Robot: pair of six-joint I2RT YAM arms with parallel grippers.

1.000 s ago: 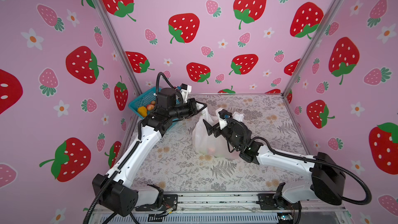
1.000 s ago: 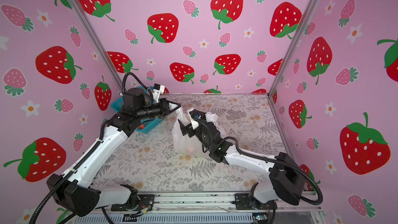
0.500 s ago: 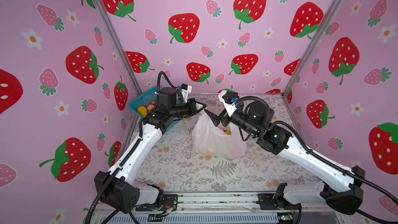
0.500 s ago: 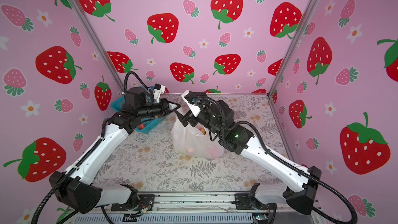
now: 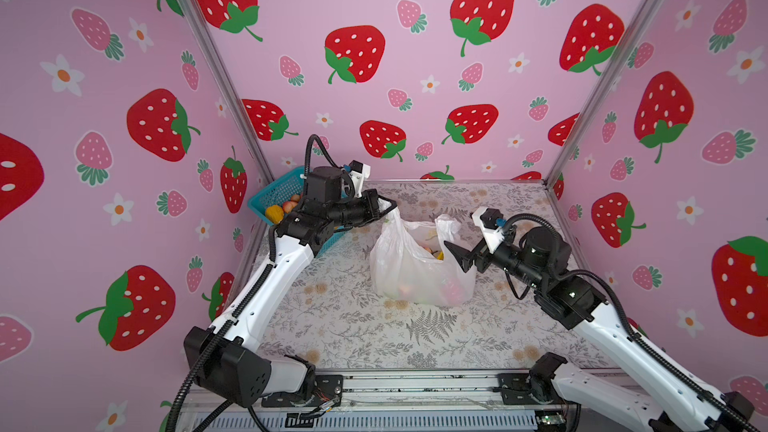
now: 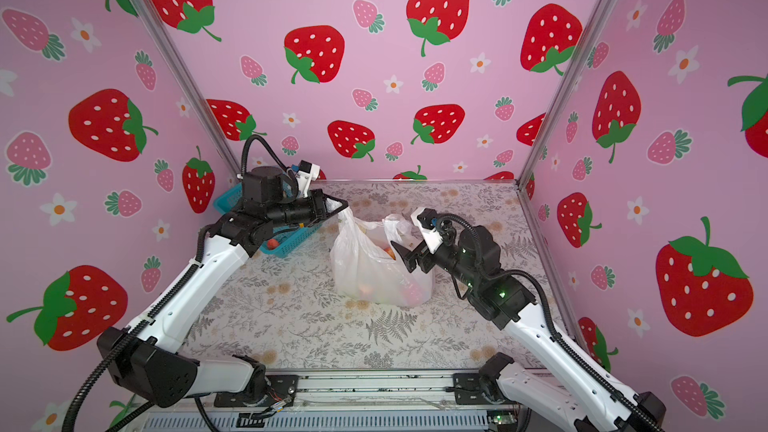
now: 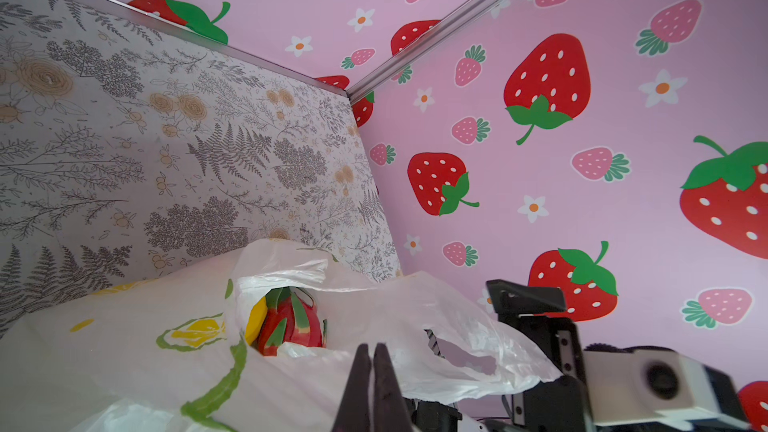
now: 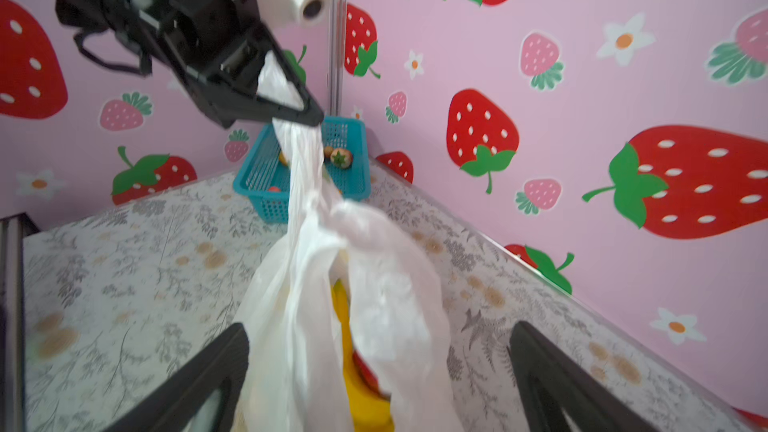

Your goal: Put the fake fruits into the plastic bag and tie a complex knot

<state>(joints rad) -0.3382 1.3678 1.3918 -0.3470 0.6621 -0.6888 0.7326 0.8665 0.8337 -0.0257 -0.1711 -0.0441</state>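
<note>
The plastic bag (image 5: 409, 280) (image 6: 365, 276) stands mid-table with its mouth open. My left gripper (image 5: 390, 204) (image 6: 343, 204) (image 7: 372, 347) is shut on one bag handle (image 8: 303, 160) and holds it stretched up and to the left. The other handle (image 5: 446, 224) hangs loose. My right gripper (image 5: 457, 255) (image 6: 400, 253) (image 8: 379, 328) is open at the bag's right side, its fingers either side of the loose plastic without touching it. Fake fruits lie inside: a red-green one (image 7: 291, 322) and a yellow banana (image 8: 353, 367). No knot is in view.
A teal mesh basket (image 5: 276, 195) (image 8: 266, 197) stands in the back left corner behind my left arm, with a few fruits (image 5: 275, 213) (image 8: 340, 156) in it. Pink strawberry walls close the table on three sides.
My right arm rose a little from over the bag's mouth, then drew back to the right, its gripper staying open. The left gripper has kept its hold on the handle in place.
</note>
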